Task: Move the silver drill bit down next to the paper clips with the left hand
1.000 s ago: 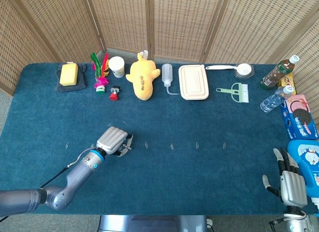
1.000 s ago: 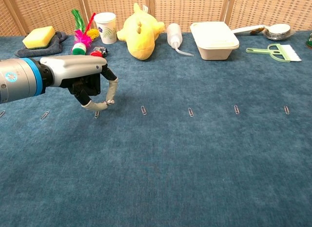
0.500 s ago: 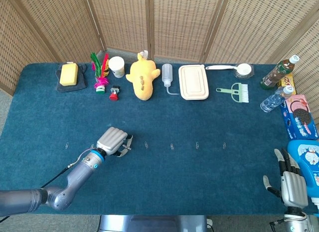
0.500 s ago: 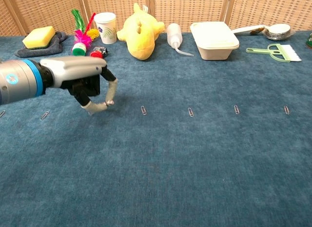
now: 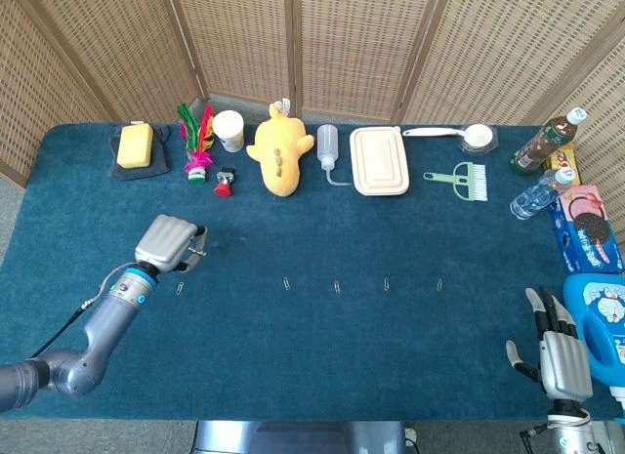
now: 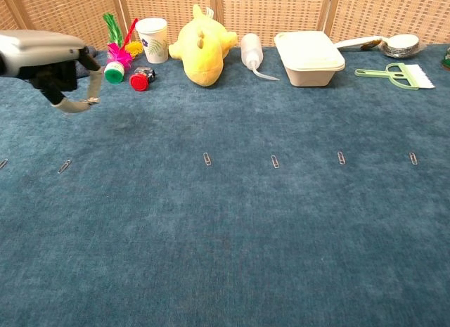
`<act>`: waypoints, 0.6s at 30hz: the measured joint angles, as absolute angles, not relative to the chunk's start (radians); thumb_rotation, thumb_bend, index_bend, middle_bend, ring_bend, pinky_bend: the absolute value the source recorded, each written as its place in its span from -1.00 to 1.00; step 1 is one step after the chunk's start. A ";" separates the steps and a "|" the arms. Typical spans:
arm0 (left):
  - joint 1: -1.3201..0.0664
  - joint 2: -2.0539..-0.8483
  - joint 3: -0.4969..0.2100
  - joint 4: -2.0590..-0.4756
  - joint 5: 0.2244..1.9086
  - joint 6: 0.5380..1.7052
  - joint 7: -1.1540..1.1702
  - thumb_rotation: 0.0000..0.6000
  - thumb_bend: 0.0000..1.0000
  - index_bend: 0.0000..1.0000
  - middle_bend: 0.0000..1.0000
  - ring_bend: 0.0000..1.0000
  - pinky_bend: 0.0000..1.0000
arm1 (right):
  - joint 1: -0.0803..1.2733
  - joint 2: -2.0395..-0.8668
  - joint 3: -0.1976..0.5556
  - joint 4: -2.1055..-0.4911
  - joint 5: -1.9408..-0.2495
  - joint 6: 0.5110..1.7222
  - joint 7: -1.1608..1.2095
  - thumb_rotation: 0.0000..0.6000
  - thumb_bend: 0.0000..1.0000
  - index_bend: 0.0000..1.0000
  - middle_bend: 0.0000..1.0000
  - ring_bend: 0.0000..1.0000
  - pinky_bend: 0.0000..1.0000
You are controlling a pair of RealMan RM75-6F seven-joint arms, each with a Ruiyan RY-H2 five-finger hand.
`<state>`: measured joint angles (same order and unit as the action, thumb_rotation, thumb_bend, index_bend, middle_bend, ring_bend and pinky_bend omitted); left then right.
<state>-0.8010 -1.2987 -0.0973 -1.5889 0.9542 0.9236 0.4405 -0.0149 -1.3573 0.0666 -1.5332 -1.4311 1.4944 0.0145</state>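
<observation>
The carrying step looks to be in hand, with the placing not yet done. The left hand [image 5: 171, 244] hangs over the left part of the worktop [image 5: 322, 356], above the surface and to the back of the row of paper clips [image 5: 286, 283]. It is well short of the things lined along the back edge.

In the chest view, the left hand [image 6: 49, 60] has its thumb and one finger curled until their tips meet in a loop. A tiny silvery piece sits right at that meeting point. I take it to be the silver drill bit [image 6: 91, 100], pinched there, though it is too small to be sure. Nothing like it lies anywhere on the cloth. The back of the hand faces up and the fingers point toward the right edge. The forearm runs back to the front left corner.

The next move calls for bringing the pinch toward the front edge and lowering it to the cloth. It should land level with the clips [image 6: 207, 159], close beside one without knocking it. Then the fingers part. So small a piece could roll or cling to a fingertip, so the release should be low.

Near the front right corner, the right hand [image 5: 555, 354] is upright with its fingers apart. It holds nothing and stands just beside a blue container [image 5: 601, 312].
</observation>
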 measured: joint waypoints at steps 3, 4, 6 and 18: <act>-0.800 -1.298 -0.095 -1.545 0.945 0.920 0.448 1.00 0.38 0.28 1.00 1.00 0.74 | -0.016 -1.359 0.065 -1.534 -1.430 1.495 0.013 1.00 -0.22 -0.98 -0.96 -1.00 -0.77; -0.800 -1.300 -0.095 -1.529 0.941 0.919 0.449 1.00 0.37 0.28 1.00 1.00 0.74 | -0.017 -1.359 0.065 -1.535 -1.430 1.496 0.012 1.00 -0.22 -0.98 -0.96 -1.00 -0.77; -0.800 -1.308 -0.096 -1.489 0.926 0.915 0.451 1.00 0.36 0.28 1.00 1.00 0.74 | -0.017 -1.358 0.065 -1.537 -1.431 1.498 0.010 1.00 -0.22 -0.98 -0.96 -1.00 -0.77; -0.815 -1.359 -0.123 -1.401 0.874 0.871 0.436 1.00 -0.04 -0.11 0.86 0.85 0.74 | -0.020 -1.355 0.067 -1.547 -1.425 1.501 0.004 1.00 -0.22 -0.98 -0.96 -1.00 -0.77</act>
<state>-0.8145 -1.3587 -0.1228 -1.4014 0.8738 0.8714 0.4361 -0.0195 -1.3549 0.0673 -1.5470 -1.4253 1.5012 0.0037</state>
